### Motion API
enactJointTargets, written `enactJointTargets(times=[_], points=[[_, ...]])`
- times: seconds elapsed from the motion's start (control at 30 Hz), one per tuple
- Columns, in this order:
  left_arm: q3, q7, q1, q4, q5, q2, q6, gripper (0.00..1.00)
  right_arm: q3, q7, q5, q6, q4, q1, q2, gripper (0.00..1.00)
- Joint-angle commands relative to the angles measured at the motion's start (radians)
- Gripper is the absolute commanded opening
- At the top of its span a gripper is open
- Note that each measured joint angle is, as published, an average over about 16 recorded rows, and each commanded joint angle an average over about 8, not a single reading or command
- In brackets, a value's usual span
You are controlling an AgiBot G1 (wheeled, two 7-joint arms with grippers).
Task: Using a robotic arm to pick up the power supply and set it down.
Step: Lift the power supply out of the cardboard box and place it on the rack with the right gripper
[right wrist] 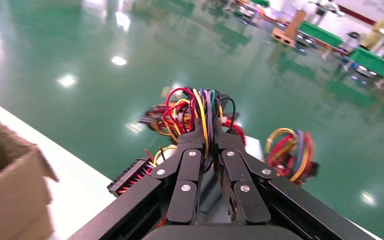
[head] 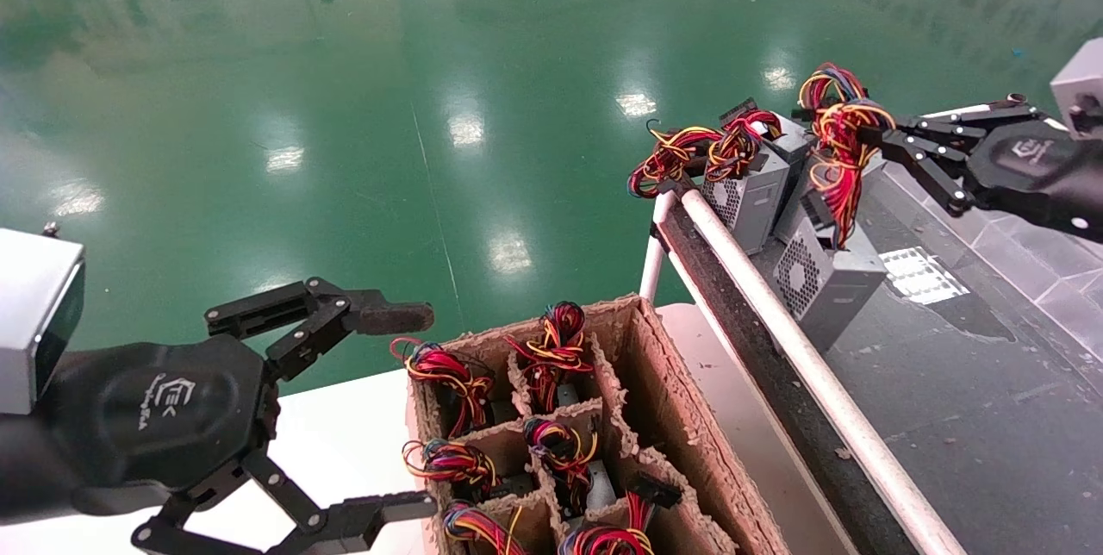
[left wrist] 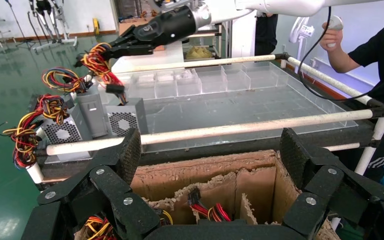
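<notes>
Nearest: left black jointed-finger gripper (head: 379,408) spread wide, idle beside brown pulp-cardboard divider box (head: 689,434). Right black gripper (head: 870,137) pinching red-yellow wire bundle (head: 836,141) of small grey perforated metal power supply (head: 827,275), hanging tilted over clear tray (left wrist: 260,107). Pickup done; set-down pending.

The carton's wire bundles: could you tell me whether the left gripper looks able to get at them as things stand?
Probably yes. The left gripper hangs open right beside the carton, whose top is uncovered, with the bundles poking above the dividers. Nothing lies between them; the right gripper is busy far off.
</notes>
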Motion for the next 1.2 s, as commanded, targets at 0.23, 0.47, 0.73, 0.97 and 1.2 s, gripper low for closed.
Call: enactJointTargets(times=[0.23, 0.47, 0.73, 0.97, 1.2], points=[[0.000, 0.000, 0.000, 0.000, 0.000, 0.000, 0.000, 1.00, -0.019, -0.035, -0.037, 0.117, -0.078, 0.071, -0.078, 0.00], [0.001, 0.000, 0.000, 0.000, 0.000, 0.000, 0.000, 1.00, -0.038, -0.042, -0.065, 0.147, -0.112, 0.106, -0.133, 0.00], [0.001, 0.000, 0.000, 0.000, -0.001, 0.000, 0.000, 1.00, -0.051, -0.054, -0.083, 0.134, -0.133, 0.133, -0.155, 0.00], [0.001, 0.001, 0.000, 0.000, -0.001, 0.000, -0.001, 1.00, -0.049, -0.062, -0.082, 0.150, -0.153, 0.151, -0.164, 0.00], [0.002, 0.001, 0.000, 0.000, -0.001, -0.001, -0.001, 1.00, -0.046, -0.067, -0.077, 0.158, -0.163, 0.170, -0.172, 0.00]])
